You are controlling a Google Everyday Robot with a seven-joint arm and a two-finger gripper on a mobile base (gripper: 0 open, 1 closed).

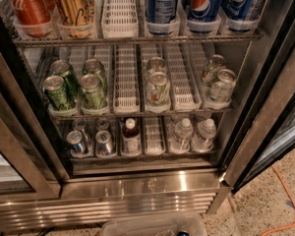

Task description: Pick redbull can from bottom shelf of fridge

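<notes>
From where I stand the fridge (137,187) is open, and the job looks to be at its very start, the approach, with nothing grasped yet. The gripper is nowhere in sight, somewhere outside what I can see, so I cannot tell whether it is released or clenched.

The redbull can (76,142) stands upright at the front left corner of the bottom shelf (137,157). A twin (104,143) is just beside it and more stand behind. It is slim and silver with a shiny pull-tab top, narrower than the green cans (58,92) on the rack above.

The next move, I'd judge, calls for a low, level reach under that rack, keeping clear of the dark bottle (131,136) to the right.
</notes>
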